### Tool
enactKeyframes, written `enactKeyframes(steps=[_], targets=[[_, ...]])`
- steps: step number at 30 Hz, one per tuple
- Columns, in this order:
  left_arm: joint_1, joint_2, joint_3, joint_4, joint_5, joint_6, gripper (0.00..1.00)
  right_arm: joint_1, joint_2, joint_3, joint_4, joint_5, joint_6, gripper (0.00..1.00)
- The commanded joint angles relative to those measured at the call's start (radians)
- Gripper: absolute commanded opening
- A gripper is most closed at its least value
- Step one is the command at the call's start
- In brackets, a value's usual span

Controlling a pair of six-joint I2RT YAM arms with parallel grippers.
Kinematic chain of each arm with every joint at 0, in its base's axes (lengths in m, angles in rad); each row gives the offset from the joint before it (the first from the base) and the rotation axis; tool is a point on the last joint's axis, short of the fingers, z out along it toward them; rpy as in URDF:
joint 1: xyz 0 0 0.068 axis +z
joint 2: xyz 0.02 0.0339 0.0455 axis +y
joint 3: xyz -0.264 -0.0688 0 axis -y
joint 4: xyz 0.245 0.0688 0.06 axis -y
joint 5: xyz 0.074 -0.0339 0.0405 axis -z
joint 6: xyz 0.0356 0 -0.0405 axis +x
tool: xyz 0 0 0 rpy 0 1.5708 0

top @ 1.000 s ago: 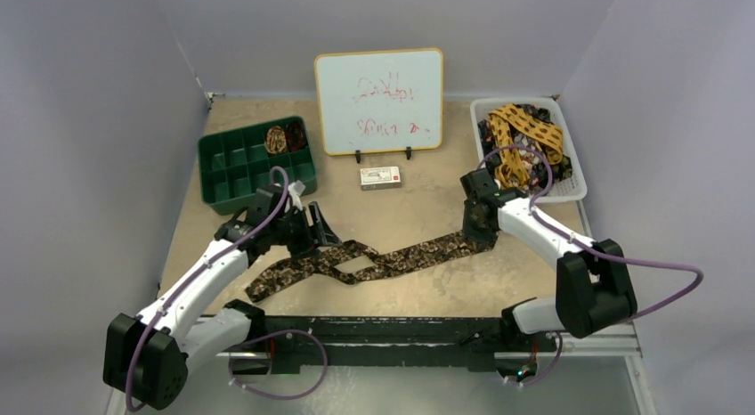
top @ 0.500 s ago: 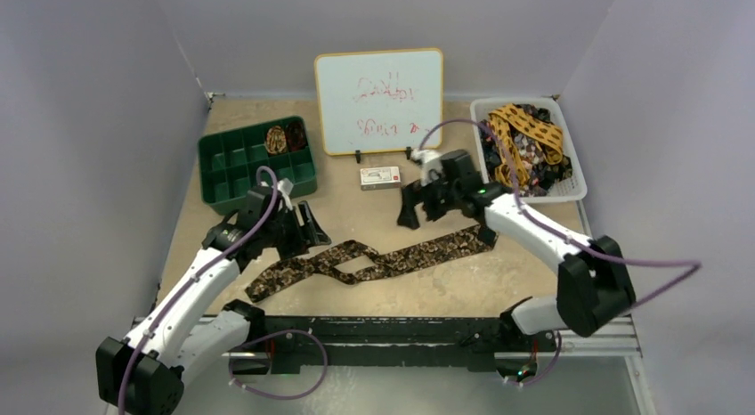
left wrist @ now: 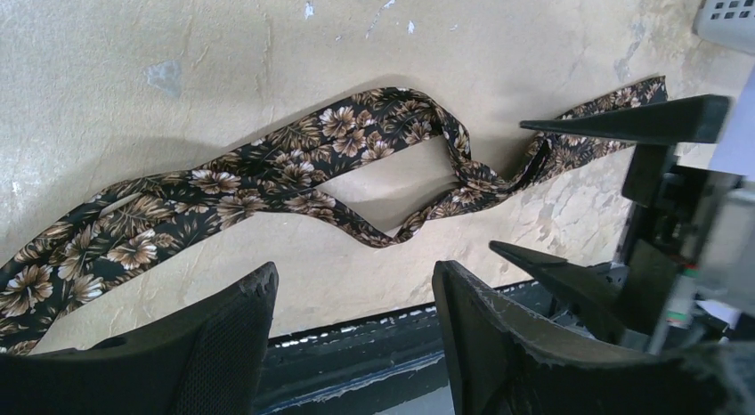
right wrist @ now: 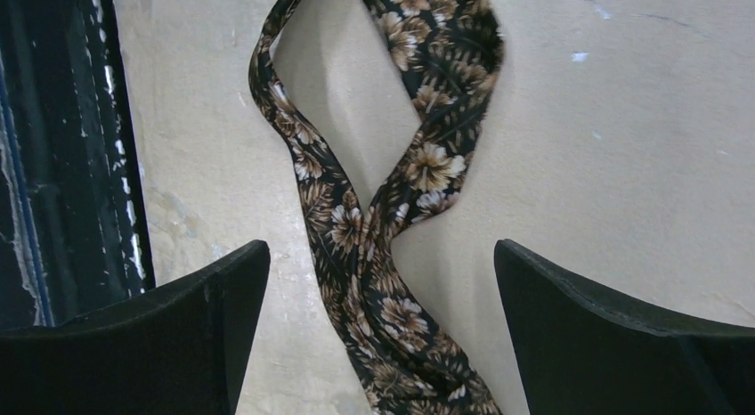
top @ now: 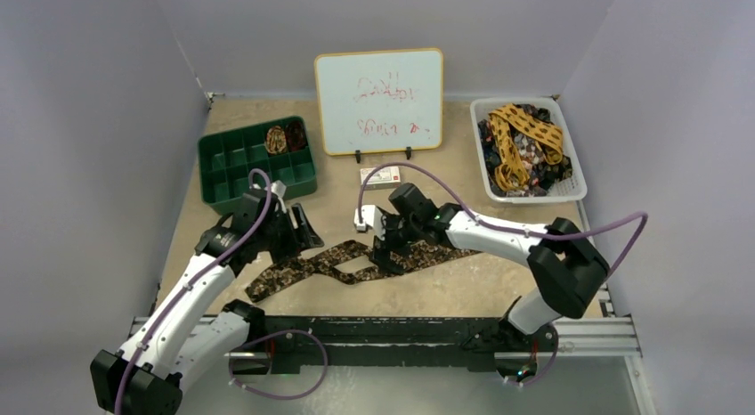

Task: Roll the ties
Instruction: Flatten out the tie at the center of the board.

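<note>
**Necktie of soft brown flower-print fabric, not yet rolled**

Stretched left to right across near part of beige table, with one twisted loop at the middle. Right black gripper: wide open above that twist, empty. Left black gripper: half open, empty, over left part. Probably light, limp, slippery; better to pinch a flat end.
</note>
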Motion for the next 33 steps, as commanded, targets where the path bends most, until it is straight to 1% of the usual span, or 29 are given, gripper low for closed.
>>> enactKeyframes(steps=[1,5,8,10,12,16,17,20,21,22,24,25,27,31,33], targets=[[-0.003,-0.002,0.040,-0.007,-0.010,0.018,0.63,0.032,0.064,0.029,-0.023,-0.007,-0.087,0.97],[-0.003,-0.006,0.042,-0.018,-0.012,0.020,0.63,0.057,0.106,0.052,-0.019,0.044,-0.070,0.95],[-0.003,-0.016,0.043,-0.030,-0.021,0.020,0.63,0.071,0.142,0.077,-0.033,0.094,-0.054,0.89],[-0.003,-0.026,0.042,-0.037,-0.031,0.020,0.63,0.091,0.159,0.083,-0.029,0.172,-0.036,0.80],[-0.003,-0.032,0.038,-0.037,-0.039,0.018,0.63,0.111,0.160,0.076,-0.011,0.221,-0.021,0.69],[-0.003,-0.030,0.048,-0.062,-0.045,0.025,0.63,0.129,0.153,0.062,0.014,0.290,0.029,0.32],[-0.003,-0.033,0.048,-0.066,-0.048,0.024,0.63,0.127,0.151,0.066,-0.008,0.278,0.073,0.27],[-0.002,-0.044,0.045,-0.063,-0.053,0.023,0.63,0.100,0.138,0.104,-0.098,0.290,0.168,0.21],[-0.003,-0.046,0.043,-0.062,-0.052,0.022,0.63,0.083,0.130,0.122,-0.134,0.264,0.186,0.12],[-0.003,-0.047,0.040,-0.057,-0.051,0.021,0.63,0.064,0.126,0.144,-0.170,0.253,0.221,0.06],[-0.003,-0.043,0.031,-0.041,-0.046,0.020,0.63,-0.024,0.130,0.192,-0.257,0.134,0.339,0.03],[-0.003,-0.035,0.026,-0.025,-0.038,0.020,0.63,-0.107,0.141,0.208,-0.315,0.059,0.376,0.00],[-0.003,-0.017,0.018,-0.002,-0.025,0.021,0.63,-0.195,0.158,0.203,-0.359,-0.058,0.415,0.00],[-0.003,0.028,0.015,0.032,-0.016,0.029,0.64,-0.288,0.207,0.142,-0.413,-0.274,0.441,0.00],[-0.003,0.042,0.016,0.043,-0.017,0.032,0.64,-0.314,0.235,0.127,-0.452,-0.315,0.437,0.00]])
